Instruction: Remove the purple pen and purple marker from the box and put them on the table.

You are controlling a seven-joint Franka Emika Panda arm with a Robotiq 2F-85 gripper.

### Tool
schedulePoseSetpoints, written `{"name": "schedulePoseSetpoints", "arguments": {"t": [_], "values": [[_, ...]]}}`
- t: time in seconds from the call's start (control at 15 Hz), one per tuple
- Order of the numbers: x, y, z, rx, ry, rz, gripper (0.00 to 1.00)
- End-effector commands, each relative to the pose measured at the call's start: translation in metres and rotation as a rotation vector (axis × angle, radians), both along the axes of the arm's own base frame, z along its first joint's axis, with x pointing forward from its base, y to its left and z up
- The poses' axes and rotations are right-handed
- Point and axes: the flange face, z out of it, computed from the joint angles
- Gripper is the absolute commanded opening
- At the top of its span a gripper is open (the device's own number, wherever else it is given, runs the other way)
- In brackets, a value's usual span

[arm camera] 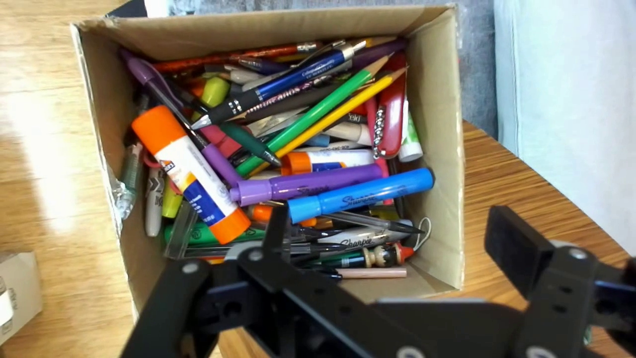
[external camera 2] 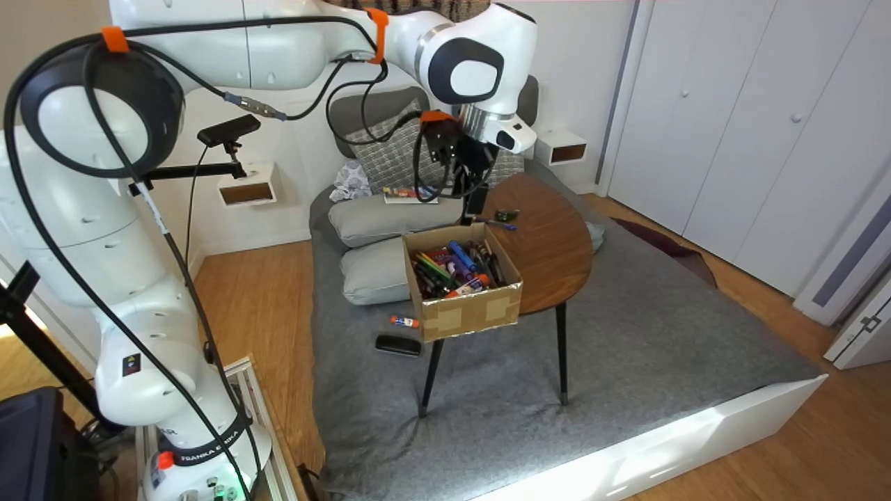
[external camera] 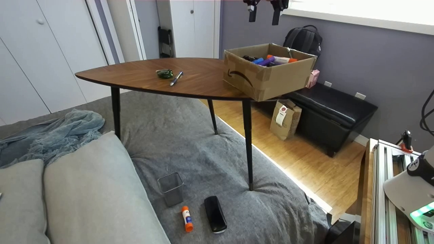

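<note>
The box is a brown open cardboard carton (external camera: 284, 83) full of pens, also in an exterior view (external camera 2: 470, 319) and the wrist view (arm camera: 439, 164). It sits at the edge of the dark brown table (external camera: 135, 76). The purple marker (arm camera: 318, 183), a Sharpie, lies on top of the pile beside a blue one. A pen with purple ends (arm camera: 144, 74) lies at the left, partly under a glue stick; a dark purple pen (arm camera: 377, 52) lies at the far right corner. My gripper (arm camera: 390, 228) is open and empty above the box, also in both exterior views (external camera: 264, 19) (external camera 2: 470, 205).
On the table lie a blue-silver pen (external camera: 176, 78) and a green glassy object (external camera: 164, 73). Below on the bed are a mesh cup (external camera: 171, 189), a glue stick (external camera: 187, 219) and a black case (external camera: 215, 214). A labelled brown carton (external camera: 288, 123) stands by the black bench (external camera: 332, 105).
</note>
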Motion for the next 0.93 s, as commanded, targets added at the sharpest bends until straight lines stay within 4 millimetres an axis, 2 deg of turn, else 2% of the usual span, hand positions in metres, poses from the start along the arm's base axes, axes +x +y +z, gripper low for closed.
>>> {"name": "schedulePoseSetpoints", "arguments": {"t": [0.0, 0.13, 0.27, 0.67, 0.73, 0.87], "values": [[0.001, -0.001, -0.002, -0.006, 0.006, 0.007, 1.0], [-0.001, -0.004, -0.011, -0.001, 0.03, -0.005, 1.0], [-0.007, -0.014, -0.026, 0.007, 0.059, -0.059, 1.0], [-0.028, -0.073, -0.056, 0.058, 0.027, -0.387, 1.0], [-0.013, -0.066, -0.055, 0.028, 0.049, -0.294, 1.0], [-0.015, -0.075, -0.059, 0.03, 0.052, -0.307, 1.0]]}}
